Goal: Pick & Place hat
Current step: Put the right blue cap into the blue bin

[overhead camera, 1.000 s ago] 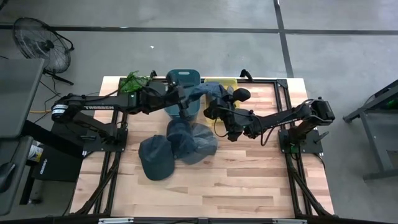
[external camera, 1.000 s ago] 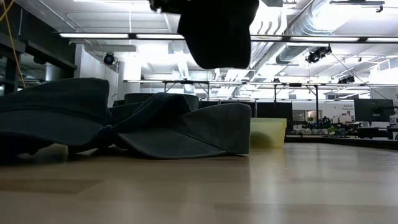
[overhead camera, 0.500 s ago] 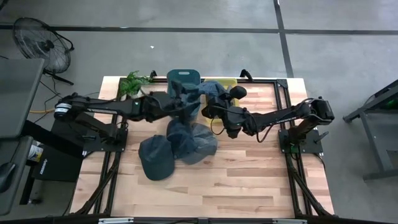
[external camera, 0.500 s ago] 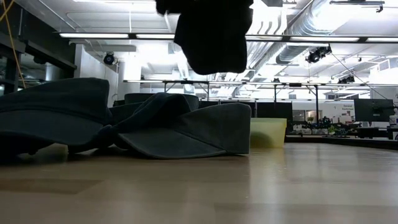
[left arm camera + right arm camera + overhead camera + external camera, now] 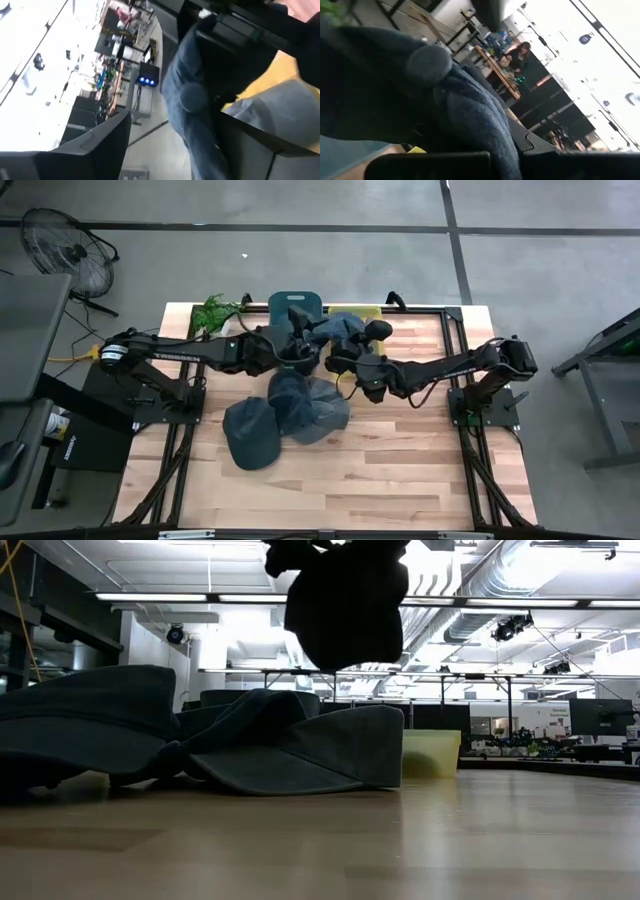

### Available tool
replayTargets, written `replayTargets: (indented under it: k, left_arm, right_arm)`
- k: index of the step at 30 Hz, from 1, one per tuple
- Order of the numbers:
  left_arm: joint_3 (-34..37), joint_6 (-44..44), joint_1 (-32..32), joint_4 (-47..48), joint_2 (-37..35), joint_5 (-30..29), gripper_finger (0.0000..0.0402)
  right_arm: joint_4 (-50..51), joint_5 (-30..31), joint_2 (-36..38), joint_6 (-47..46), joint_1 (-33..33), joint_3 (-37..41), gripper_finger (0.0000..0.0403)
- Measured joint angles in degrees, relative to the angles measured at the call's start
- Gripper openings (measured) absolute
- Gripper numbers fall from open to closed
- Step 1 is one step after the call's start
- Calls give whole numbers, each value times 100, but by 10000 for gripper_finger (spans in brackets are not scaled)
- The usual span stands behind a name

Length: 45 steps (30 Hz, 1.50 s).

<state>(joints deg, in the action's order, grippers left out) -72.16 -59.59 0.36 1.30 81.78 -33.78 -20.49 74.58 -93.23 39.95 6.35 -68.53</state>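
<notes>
Landmark: the teal bin (image 5: pixel 296 304) at the far middle of the wooden table (image 5: pixel 400 470), and everything is placed off it.
Held hat: a dark blue hat (image 5: pixel 338 330) is up in the air, just to the right of the bin's rim and level with it; in the low view it hangs as a dark bulk (image 5: pixel 345 600) high above the tabletop.
Right gripper: the right gripper (image 5: pixel 336 358) is clamped tight on the held hat, just right of the bin; its wrist view is filled with blue cloth and the crown button (image 5: pixel 428 63).
Left gripper: the left gripper (image 5: pixel 298 340) is at the bin's near rim, jaws spread wide, nothing in them that I can see; the hat (image 5: pixel 192 95) is right in front of its camera.
Other hats: three more hats (image 5: pixel 285 415) lie overlapping on the table, nearer than the bin.
Yellow tub: a yellow tub (image 5: pixel 358 311) sits just right of the bin, behind the held hat.
Plant: a green plant (image 5: pixel 212 311) sits left of the bin.
</notes>
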Motion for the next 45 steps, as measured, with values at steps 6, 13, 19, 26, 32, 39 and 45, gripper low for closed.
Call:
replayTargets:
  k: [6,13,19,26,32,39,45]
  left_arm:
    - [0,-73,-4,-22,2,124,226]
    - [0,-62,-2,17,72,129,147]
    - [0,-62,-2,44,72,4,49]
    - [0,-20,-6,113,72,-104,8]
    - [0,1,-7,188,72,-155,3]
    - [0,144,-2,196,72,-287,2]
    - [0,154,0,310,72,-540,1]
  right_arm:
    - [295,-167,0,-301,4,0,0]
    - [361,-211,0,-265,4,0,0]
    - [358,-251,0,-261,4,0,0]
    - [358,-272,0,-251,6,0,0]
    - [358,-321,0,-246,50,0,1]
    - [354,-493,0,-338,140,0,58]
    - [203,-144,174,-396,218,0,152]
